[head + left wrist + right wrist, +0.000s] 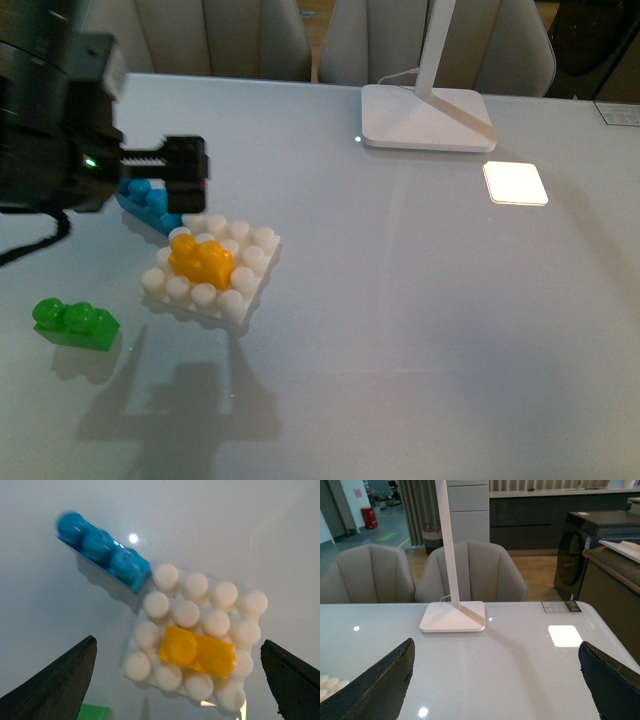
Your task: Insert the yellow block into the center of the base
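Front view, catalogued left to right. At the far left we are seeing the left gripper, hovering in the upper left of the frame above the table, jaws standing apart and holding nothing. Low in the left corner the green brick is lying alone, well apart from the rest and, we judge, not wanted for this step. Just below the gripper the blue brick is resting against the upper-left edge of the base. On the base's middle studs the yellow block is sitting, its long axis running along a row of the plate's studs; we are judging it already seated, which would explain the gripper hanging empty above rather than clamped. The block is lying below and slightly right of the fingertips, clear of them. Further right, in the upper centre, the lamp foot is standing, with a bright patch of light beside it.

Left wrist view: both fingers are showing at the lower corners, spread wide, the yellow block lying between them and untouched.

Right wrist view: the right gripper is also standing open and empty, facing the lamp, far from the work.
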You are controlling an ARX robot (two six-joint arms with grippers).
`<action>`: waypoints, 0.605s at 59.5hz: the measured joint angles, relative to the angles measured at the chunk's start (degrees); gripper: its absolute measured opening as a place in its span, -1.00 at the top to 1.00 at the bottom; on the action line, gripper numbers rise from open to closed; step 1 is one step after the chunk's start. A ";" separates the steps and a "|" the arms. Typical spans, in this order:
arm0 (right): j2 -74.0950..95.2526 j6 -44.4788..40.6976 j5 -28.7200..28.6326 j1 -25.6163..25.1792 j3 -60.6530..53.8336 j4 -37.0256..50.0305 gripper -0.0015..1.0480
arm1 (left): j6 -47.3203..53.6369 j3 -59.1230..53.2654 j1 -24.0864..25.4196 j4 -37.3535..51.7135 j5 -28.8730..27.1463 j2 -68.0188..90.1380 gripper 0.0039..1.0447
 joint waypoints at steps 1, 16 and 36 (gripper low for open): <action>0.00 0.00 0.00 0.00 0.00 0.00 -0.83 | 0.37 -0.87 0.98 1.03 0.15 -1.27 -0.87; 0.00 0.00 0.00 0.00 0.00 0.00 -0.83 | 5.68 -14.29 13.25 5.60 4.04 -20.61 -0.87; -0.02 0.00 0.02 0.00 0.00 0.00 -0.83 | 9.97 -38.58 35.74 25.51 28.61 -56.26 -0.32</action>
